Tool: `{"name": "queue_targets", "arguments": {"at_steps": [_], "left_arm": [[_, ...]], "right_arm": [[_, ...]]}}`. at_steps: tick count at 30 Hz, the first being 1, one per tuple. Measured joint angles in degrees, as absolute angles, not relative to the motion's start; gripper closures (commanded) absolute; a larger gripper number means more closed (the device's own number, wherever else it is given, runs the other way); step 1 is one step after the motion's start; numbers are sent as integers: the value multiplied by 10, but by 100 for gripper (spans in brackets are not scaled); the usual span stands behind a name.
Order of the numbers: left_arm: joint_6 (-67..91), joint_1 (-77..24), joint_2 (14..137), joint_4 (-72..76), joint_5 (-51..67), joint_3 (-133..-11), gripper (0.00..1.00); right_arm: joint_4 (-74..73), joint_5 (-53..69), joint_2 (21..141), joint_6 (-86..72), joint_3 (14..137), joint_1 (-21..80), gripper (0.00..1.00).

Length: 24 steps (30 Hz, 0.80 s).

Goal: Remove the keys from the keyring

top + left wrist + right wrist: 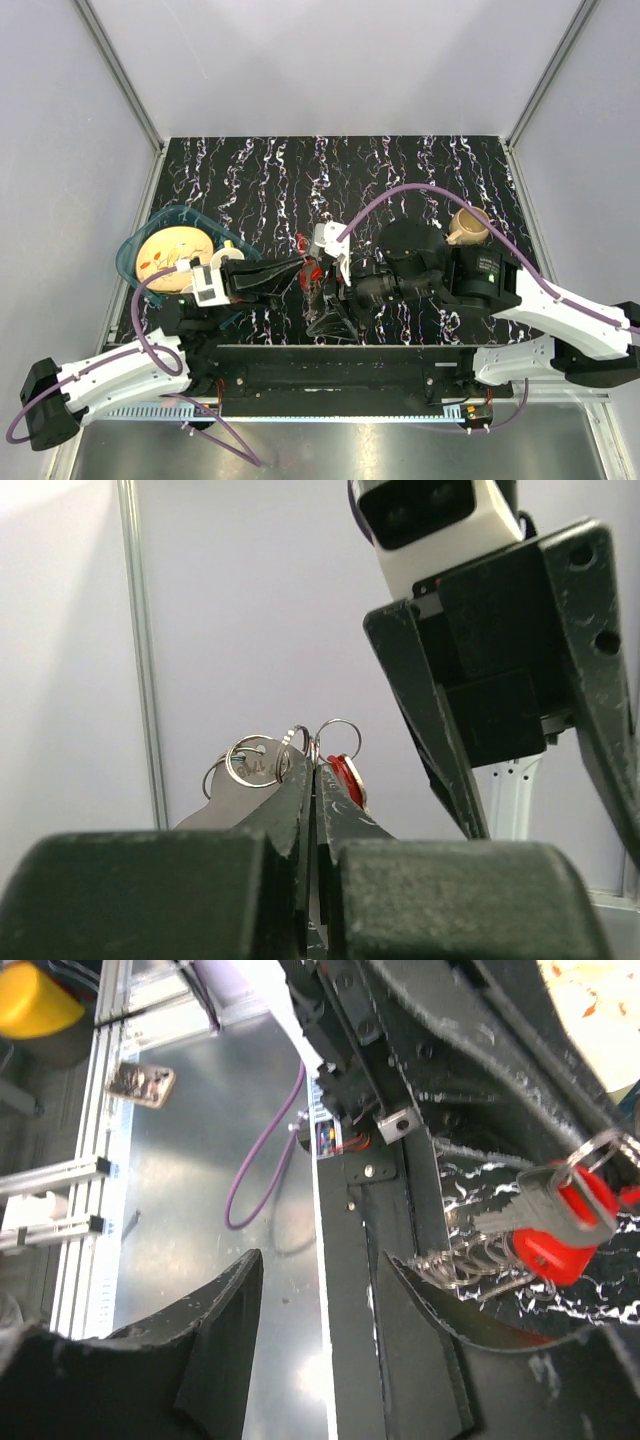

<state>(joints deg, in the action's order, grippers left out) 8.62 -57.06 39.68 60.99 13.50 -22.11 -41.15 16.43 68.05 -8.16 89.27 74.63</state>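
Note:
My left gripper is shut on the keyring and holds it above the table's front middle. In the left wrist view the shut gripper pinches the thin rings, with a silvery key on the left and a red oval tag on the right. My right gripper is open just beside and below the bunch. In the right wrist view its gripper is spread wide, and the grey key with red plastic and the coiled rings hang off to the right, outside the jaws.
A tan mug stands at the back right. A blue basket with a tan plate sits at the left. The table's front edge and aluminium rail lie below the grippers.

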Motion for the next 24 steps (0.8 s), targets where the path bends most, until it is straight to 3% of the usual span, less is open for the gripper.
{"name": "queue_targets", "arguments": {"at_steps": [8, 19, 24], "left_arm": [[106, -571, 345, 614, 137, -205, 100], [112, -571, 309, 613, 155, -191, 100], [121, -571, 307, 608, 189, -191, 100]], "right_arm": [[-476, 173, 694, -22, 976, 746, 47], [-368, 70, 594, 127, 947, 746, 76], [-345, 73, 635, 178, 947, 746, 81]]}}
